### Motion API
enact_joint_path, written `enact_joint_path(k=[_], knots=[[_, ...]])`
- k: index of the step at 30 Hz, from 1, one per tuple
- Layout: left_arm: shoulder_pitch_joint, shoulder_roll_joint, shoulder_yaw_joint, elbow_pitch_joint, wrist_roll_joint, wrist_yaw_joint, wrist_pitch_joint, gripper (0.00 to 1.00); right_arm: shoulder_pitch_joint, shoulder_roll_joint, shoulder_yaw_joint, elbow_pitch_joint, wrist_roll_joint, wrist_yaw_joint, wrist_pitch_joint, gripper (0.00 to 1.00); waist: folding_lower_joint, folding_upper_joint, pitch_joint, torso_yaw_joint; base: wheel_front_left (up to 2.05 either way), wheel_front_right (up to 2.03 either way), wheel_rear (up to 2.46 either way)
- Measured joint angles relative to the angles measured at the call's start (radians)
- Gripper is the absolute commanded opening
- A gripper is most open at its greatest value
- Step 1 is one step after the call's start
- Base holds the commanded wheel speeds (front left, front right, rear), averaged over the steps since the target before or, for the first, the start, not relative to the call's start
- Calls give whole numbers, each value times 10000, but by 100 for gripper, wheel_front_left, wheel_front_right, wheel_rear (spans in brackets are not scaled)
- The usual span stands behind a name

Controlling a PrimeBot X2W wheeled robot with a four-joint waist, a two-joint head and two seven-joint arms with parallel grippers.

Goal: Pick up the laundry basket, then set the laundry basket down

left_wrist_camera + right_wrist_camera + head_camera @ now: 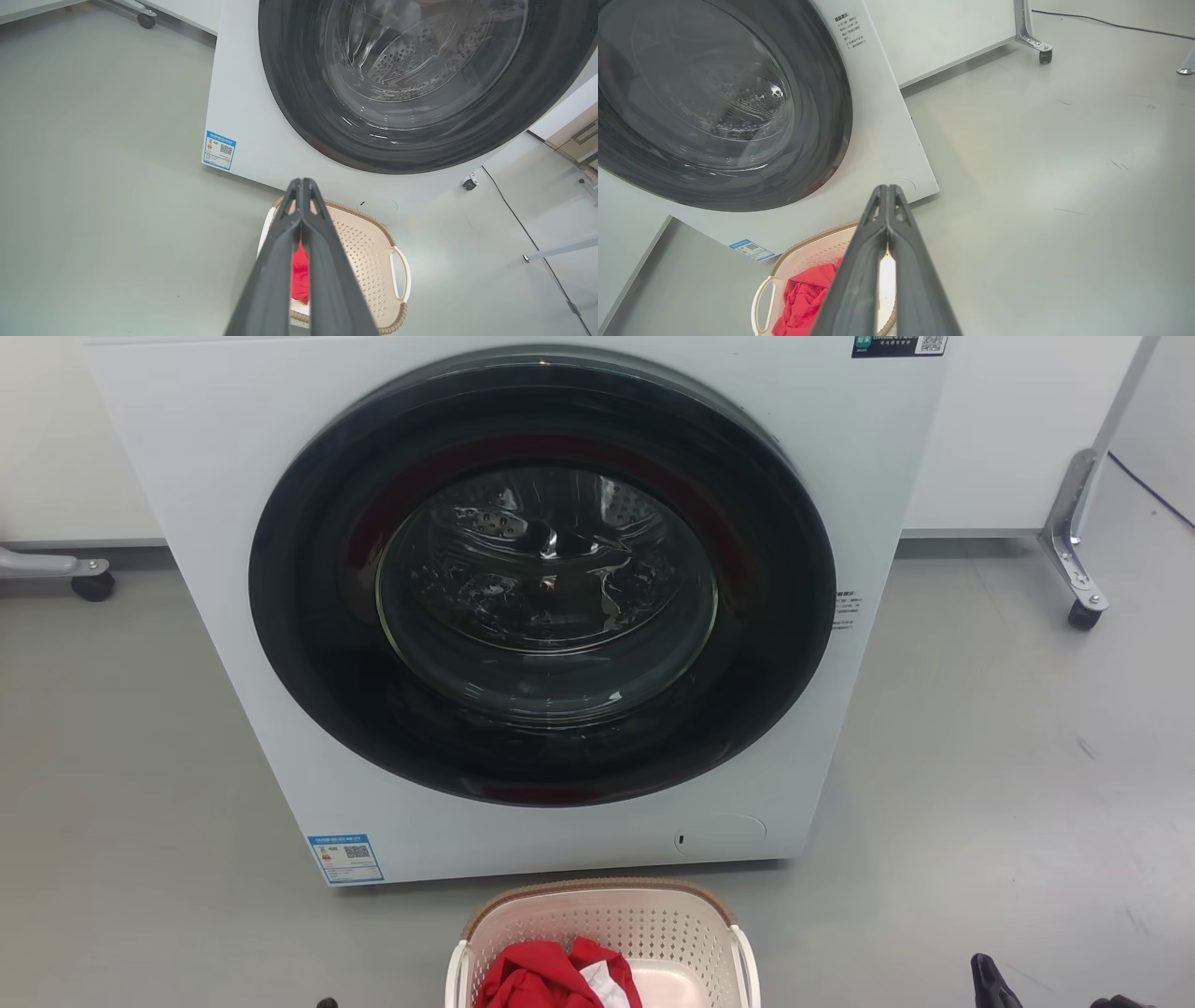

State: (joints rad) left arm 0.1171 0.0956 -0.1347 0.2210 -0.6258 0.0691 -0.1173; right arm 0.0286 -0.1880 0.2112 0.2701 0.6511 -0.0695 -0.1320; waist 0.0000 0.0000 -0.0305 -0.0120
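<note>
The laundry basket sits on the grey floor at the bottom centre of the head view, just in front of the white washing machine, with a red cloth inside. The left gripper and the right gripper each have their fingers pressed together, holding nothing and clear of the basket.
</note>
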Motion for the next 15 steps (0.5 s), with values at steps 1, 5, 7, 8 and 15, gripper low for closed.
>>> enact_joint_path(k=[1,5,7,8,15], knots=[[-52,-10,23,10,-100,-6,25,0,-6,19,-42,6,111,21,23,0,0,0,4,2,0,0,0],[-151,-27,150,27,-656,-117,171,0,-63,92,-232,25,640,104,173,0,0,0,21,8,0,0,0],[-165,-33,230,46,-849,-169,205,0,-137,130,-324,31,888,169,251,0,0,0,29,11,0,0,0],[-177,-33,261,54,-1035,-178,274,0,-183,151,-368,33,1045,176,265,0,0,0,34,13,0,0,0],[-375,-73,449,140,-1942,-357,470,0,-221,282,-696,58,1904,362,522,0,0,0,64,24,0,0,0]])
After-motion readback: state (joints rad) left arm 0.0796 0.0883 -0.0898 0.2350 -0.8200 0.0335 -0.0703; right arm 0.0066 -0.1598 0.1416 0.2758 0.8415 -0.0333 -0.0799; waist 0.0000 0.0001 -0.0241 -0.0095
